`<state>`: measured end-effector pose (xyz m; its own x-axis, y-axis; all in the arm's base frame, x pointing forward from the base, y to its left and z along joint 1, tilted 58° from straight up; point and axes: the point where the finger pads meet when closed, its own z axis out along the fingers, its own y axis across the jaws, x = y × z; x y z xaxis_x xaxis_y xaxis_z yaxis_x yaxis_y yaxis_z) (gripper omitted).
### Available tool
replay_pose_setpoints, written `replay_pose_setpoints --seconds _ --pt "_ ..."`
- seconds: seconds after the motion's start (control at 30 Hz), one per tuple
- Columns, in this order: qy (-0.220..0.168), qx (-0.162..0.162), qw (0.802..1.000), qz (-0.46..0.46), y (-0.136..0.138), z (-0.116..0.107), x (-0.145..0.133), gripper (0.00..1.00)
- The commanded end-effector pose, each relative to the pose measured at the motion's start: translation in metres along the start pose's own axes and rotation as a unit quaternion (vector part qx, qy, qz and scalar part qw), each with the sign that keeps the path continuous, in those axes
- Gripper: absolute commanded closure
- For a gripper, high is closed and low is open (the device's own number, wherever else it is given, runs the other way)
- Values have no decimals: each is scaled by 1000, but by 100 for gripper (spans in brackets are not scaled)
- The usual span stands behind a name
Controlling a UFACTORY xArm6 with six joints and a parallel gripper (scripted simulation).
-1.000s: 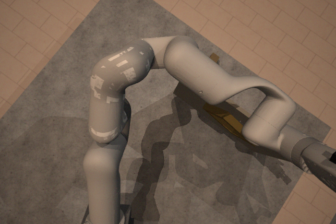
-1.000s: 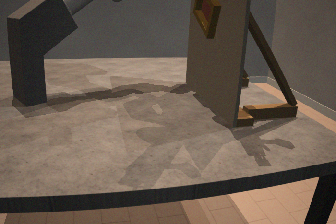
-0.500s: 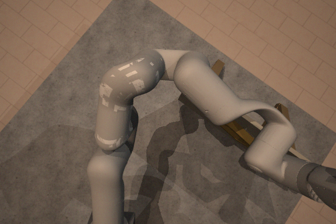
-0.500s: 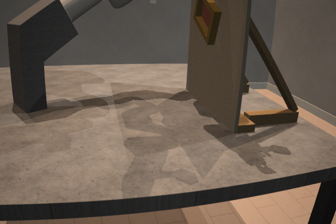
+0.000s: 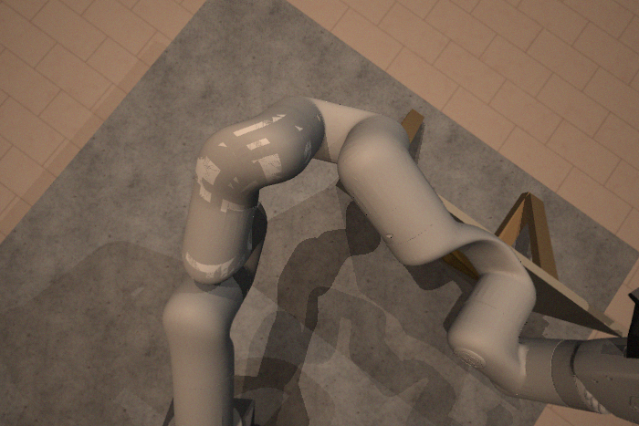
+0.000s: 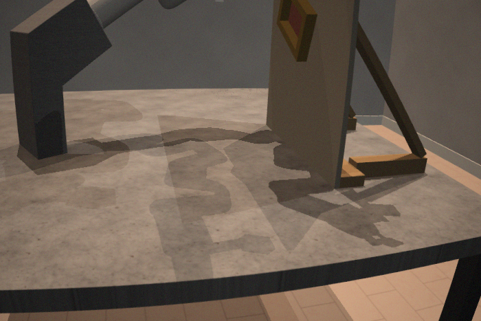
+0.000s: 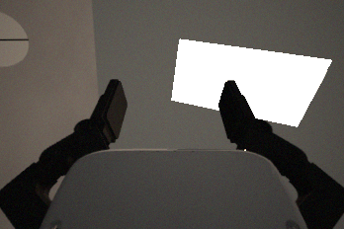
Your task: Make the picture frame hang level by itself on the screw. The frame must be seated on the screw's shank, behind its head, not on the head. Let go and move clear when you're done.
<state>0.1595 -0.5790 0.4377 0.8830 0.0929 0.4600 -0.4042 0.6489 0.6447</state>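
The picture frame, wooden with a red inner panel, is up against the front of the upright board in the exterior view. It is clearly tilted, its near side lower, and no finger touches it. A small part of it shows beneath the arm in the top view. The screw is hidden, so how the frame sits on shank or head cannot be told. My gripper is open and empty in the wrist view, facing the walls and a bright white panel. Its fingertips are outside the top and exterior views, beyond the right edge of the top view.
Wooden braces support the board from behind. My arm arches over the grey table and passes above the frame and board. The board's near vertical edge stands near the table's right part.
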Motion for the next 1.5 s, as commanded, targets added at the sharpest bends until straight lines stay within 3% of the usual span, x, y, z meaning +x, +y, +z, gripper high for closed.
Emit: replay_pose_setpoints --seconds 0.0,0.17,0.23,0.33,0.67,0.73,0.8,1.13,1.3,1.37,1.47 --pt "51 -5 999 16 -4 -6 8 0" --pt "124 4 991 49 -13 -24 21 0" --pt "124 4 991 49 -13 -24 21 0" --pt "166 15 983 73 -18 -38 29 0" --pt "290 74 938 175 -34 -99 51 0" --pt "311 89 925 198 -36 -112 55 0" --pt "311 89 925 198 -36 -112 55 0" --pt "383 169 851 318 -35 -182 65 0" --pt "403 206 809 374 -29 -214 67 0" --pt "403 206 809 374 -29 -214 67 0" --pt "411 226 785 405 -24 -230 67 0"
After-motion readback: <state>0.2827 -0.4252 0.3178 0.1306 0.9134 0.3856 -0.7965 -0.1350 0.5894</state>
